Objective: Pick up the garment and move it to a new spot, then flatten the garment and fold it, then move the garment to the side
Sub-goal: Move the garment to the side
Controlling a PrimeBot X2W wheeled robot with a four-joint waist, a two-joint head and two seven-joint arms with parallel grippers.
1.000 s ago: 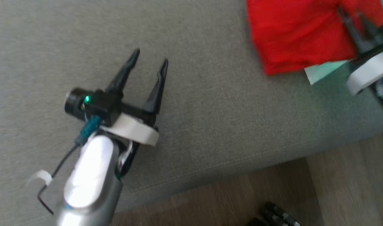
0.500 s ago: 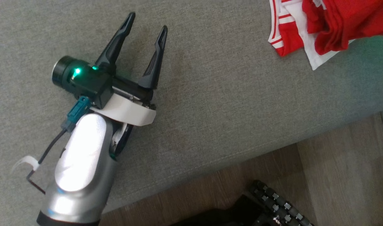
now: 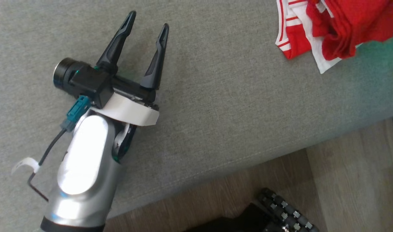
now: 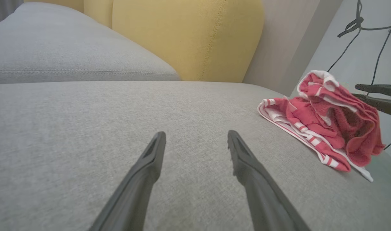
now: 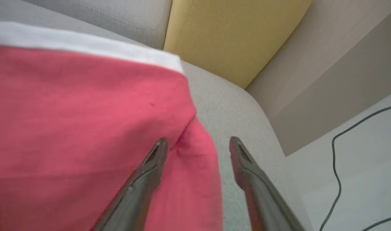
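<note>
The garment, red with white stripes and trim, lies in a crumpled heap at the sofa seat's far right end. It shows at the right of the left wrist view as garment. My left gripper hovers open over bare seat, well to the left of the heap; nothing is between its fingers in its own view of the left gripper. My right gripper is open close above the red garment, whose edge runs between the fingers. Its dark fingers show beside the heap's right side.
The grey sofa seat stretches wide and bare between my left gripper and the garment. A yellow back cushion stands behind. The seat's front edge drops to a wooden floor, where my dark wheeled base shows. Cables hang at the right.
The head view has shifted. The right gripper that lay over the red garment a second ago has left that view, and the garment is now bunched. My left gripper edged forward, still open.
</note>
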